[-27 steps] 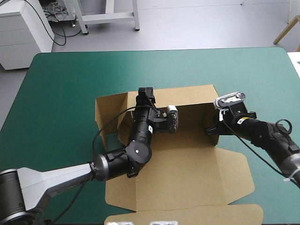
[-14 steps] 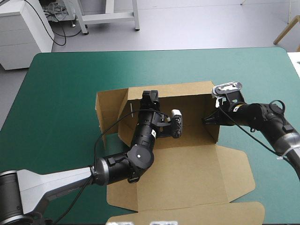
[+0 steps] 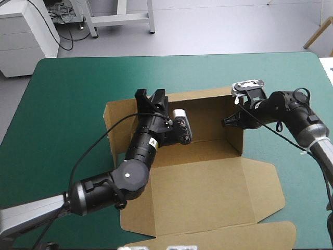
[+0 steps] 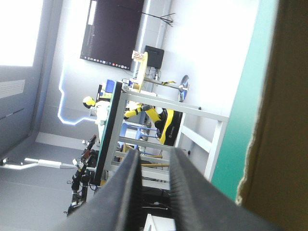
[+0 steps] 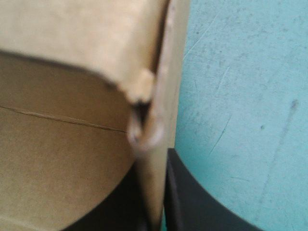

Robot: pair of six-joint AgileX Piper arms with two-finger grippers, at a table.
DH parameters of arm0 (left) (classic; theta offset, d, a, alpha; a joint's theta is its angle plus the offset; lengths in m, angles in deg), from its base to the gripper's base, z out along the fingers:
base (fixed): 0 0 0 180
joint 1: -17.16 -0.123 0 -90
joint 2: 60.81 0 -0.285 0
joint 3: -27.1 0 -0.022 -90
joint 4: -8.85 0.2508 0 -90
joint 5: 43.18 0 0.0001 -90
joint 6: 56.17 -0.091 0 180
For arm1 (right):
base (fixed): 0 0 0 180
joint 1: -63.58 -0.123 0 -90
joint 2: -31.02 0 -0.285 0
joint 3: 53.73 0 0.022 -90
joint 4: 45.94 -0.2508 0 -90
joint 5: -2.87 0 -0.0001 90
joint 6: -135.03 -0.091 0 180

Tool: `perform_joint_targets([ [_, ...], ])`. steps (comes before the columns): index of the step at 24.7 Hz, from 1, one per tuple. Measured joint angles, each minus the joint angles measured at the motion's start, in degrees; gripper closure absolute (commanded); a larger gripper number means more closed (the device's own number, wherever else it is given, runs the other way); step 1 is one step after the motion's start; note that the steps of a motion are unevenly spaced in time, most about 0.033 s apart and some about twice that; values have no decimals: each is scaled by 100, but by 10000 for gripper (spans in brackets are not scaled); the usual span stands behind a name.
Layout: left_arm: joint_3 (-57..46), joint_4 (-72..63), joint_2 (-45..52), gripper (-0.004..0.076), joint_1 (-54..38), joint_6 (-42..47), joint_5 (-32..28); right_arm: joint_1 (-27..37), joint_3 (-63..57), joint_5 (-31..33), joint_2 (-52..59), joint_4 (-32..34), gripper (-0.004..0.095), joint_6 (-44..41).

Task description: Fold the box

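The brown cardboard box (image 3: pixel 208 192) lies mid-table on the teal-green cover (image 3: pixel 67 94). Right gripper (image 3: pixel 226 123) clamps its 3-o'clock wall between black fingers (image 5: pixel 202 207). Left gripper (image 3: pixel 150 96), at the 11-o'clock corner, stands slightly parted and empty, board beside it.

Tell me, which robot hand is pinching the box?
The right gripper, at the box's right-hand wall, with the board squeezed between its fingers. The left gripper has nothing between its fingers.
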Motion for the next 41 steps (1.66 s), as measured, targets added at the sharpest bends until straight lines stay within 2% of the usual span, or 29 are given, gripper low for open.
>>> perform_joint_targets([
  [6, 489, -234, 535, 724, -455, 111, -236, 0, 1057, 1295, -298, 163, 908, -348],
  [10, 1002, -2060, 729, 724, -1721, -464, -681, 0, 1576, 1756, -830, 174, 908, -590],
  [13, 1186, -3510, 729, 724, -2716, -1230, -697, 0, 1645, 1765, -1239, 184, 908, -656],
  [20, 1205, -6991, 729, 724, -5040, -3040, -226, 6, 2067, 848, -2187, 147, 897, -691],
  [21, 1205, -7572, 729, 724, -5356, -3428, -61, 6, 2103, 811, -2251, 142, 862, -684],
  [25, 1205, -9073, 729, 724, -6236, -4362, 277, 6, 2228, 909, -2325, 142, 586, -652],
  [28, 1205, -9695, 729, 724, -6653, -4745, 418, 0, 2369, 1107, -2375, 195, 469, -647],
  [35, 1211, -10493, 729, 724, -7405, -5259, 691, 0, 3203, 1723, -2362, 623, 449, -624],
  [41, 1211, -10968, 724, 724, -8010, -5449, 802, 0, 3428, 1892, -1926, 849, 449, -624],
])
